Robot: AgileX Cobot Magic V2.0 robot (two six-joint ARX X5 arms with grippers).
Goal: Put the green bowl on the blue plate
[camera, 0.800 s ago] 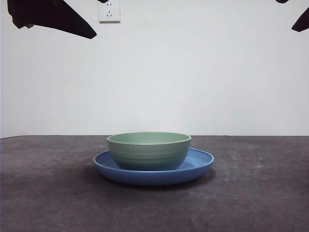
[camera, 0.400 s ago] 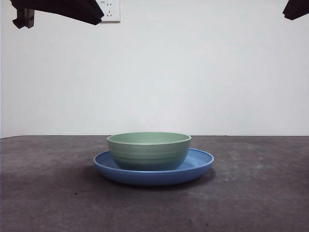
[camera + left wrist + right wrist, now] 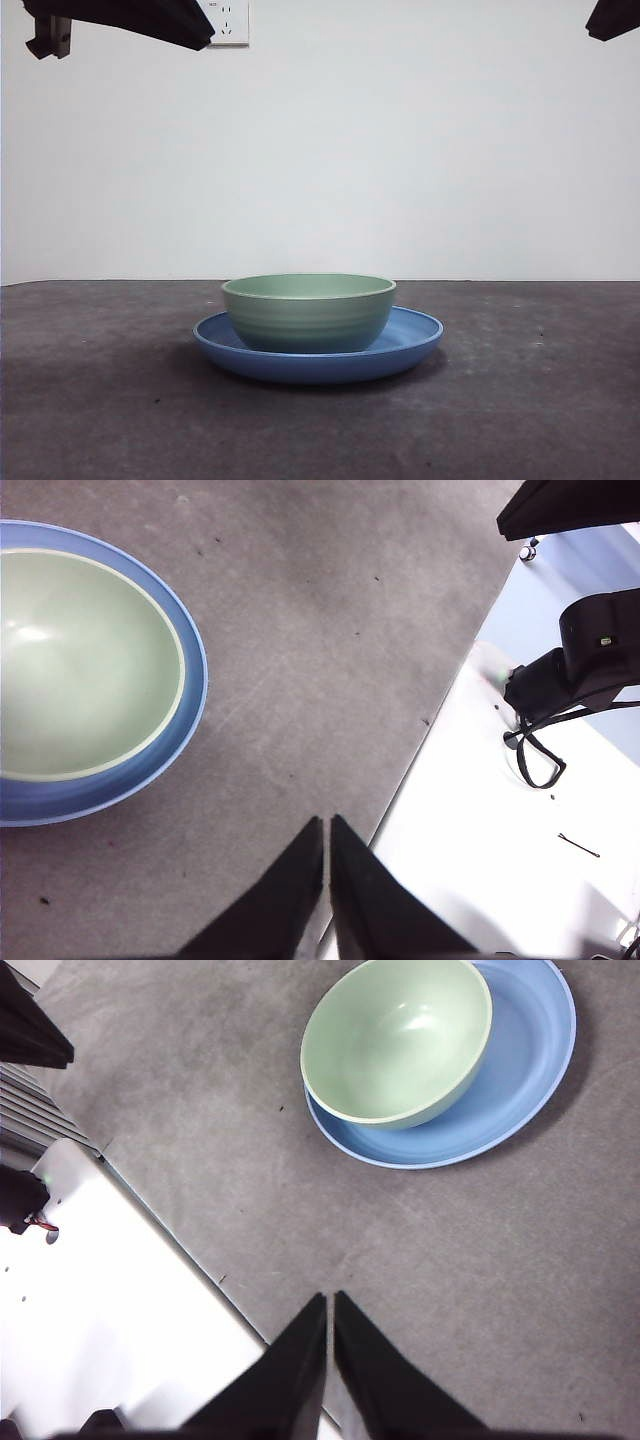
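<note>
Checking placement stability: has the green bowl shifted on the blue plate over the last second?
No. The green bowl sits at the same spot on the blue plate.

- Even, soft light is filling the front view; the white wall (image 3: pixel 400 150) is reading bright.
- The blue plate (image 3: pixel 415 340) is casting a faint shadow onto the dark table (image 3: pixel 540 420).
- A small highlight is glinting inside the green bowl (image 3: pixel 400 1035).
- White surfaces beside the table are blowing out in both wrist views.

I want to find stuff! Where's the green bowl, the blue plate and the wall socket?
green bowl (image 3: pixel 308 318), front view, ridged outer side.
blue plate (image 3: pixel 415 338), front view, bare right rim.
wall socket (image 3: pixel 228 20), front view, white face.
</note>
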